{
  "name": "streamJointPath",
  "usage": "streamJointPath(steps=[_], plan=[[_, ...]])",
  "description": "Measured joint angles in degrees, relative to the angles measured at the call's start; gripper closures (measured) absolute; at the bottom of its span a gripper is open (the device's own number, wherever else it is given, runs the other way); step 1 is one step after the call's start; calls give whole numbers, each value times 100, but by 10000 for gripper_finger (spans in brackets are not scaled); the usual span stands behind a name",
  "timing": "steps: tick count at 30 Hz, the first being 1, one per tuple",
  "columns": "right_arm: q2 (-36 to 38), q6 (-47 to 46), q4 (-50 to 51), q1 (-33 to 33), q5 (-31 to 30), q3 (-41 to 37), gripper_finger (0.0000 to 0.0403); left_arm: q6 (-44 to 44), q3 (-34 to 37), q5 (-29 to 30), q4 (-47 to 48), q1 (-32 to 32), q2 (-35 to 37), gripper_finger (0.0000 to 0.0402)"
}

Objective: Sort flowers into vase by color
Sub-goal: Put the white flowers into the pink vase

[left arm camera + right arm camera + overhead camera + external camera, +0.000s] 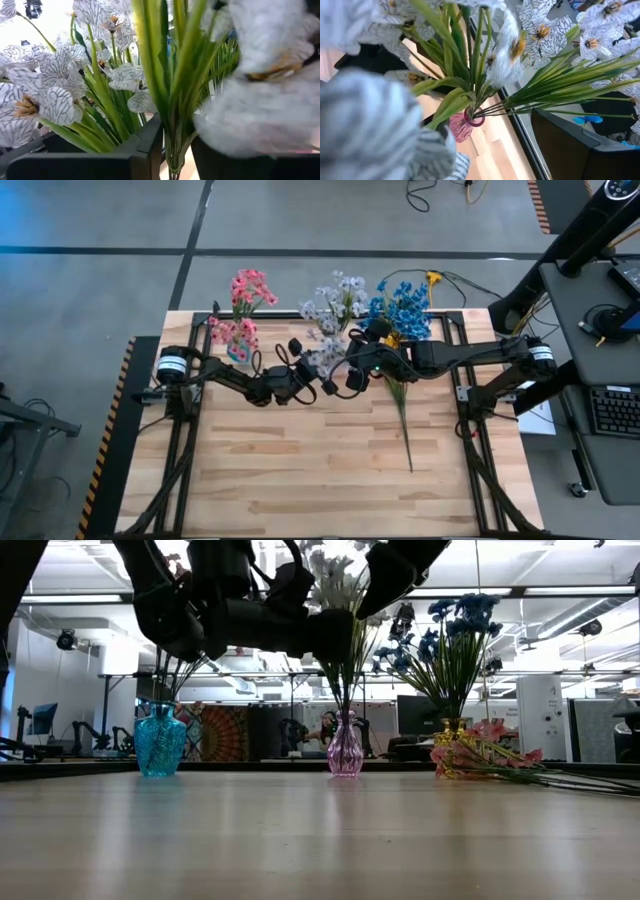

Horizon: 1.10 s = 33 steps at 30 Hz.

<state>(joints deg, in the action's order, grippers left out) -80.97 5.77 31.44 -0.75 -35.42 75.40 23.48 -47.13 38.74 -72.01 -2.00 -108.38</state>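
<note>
Both arms met above the pink glass vase (pixel 345 748), the middle of three at the table's (pixel 300 480) far edge. White, dark-veined flowers (pixel 325 308) stood in this vase. To its left a turquoise vase (pixel 160 742) held pink flowers (pixel 246 290); to its right a yellow vase (pixel 447 726) held blue flowers (pixel 403 306).

The left gripper (pixel 322 388) hovered just in front of the pink vase. Its fingers (pixel 145 145) bracketed a bundle of green stems; whether they truly pinched one could not be told. The right gripper (pixel 356 373), beside it, had its fingers spread around the white spray (pixel 470 60) without clamping.

One pink-blossomed spray (pixel 490 758) lay flat on the table right of the pink vase, below the blue bunch, not yet sorted.

To do this step well, the left fingers likely needed a firm hold low on one stem, guiding it straight into the vase neck (pixel 475 119) without snagging neighbouring leaves or tipping the glass.
</note>
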Motion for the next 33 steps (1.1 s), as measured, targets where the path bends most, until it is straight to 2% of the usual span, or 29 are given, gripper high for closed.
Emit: streamJointPath(steps=[8,13,19,33], plan=[[20,25,2,0,93,65,131,5,0,278,7,-21,0,364],[24,25,201,2,153,297,131,88,0,292,52,-37,2,365],[67,25,390,2,173,447,131,158,0,683,66,-37,4,365],[213,-414,971,2,289,505,131,110,2,681,260,-37,7,365]])
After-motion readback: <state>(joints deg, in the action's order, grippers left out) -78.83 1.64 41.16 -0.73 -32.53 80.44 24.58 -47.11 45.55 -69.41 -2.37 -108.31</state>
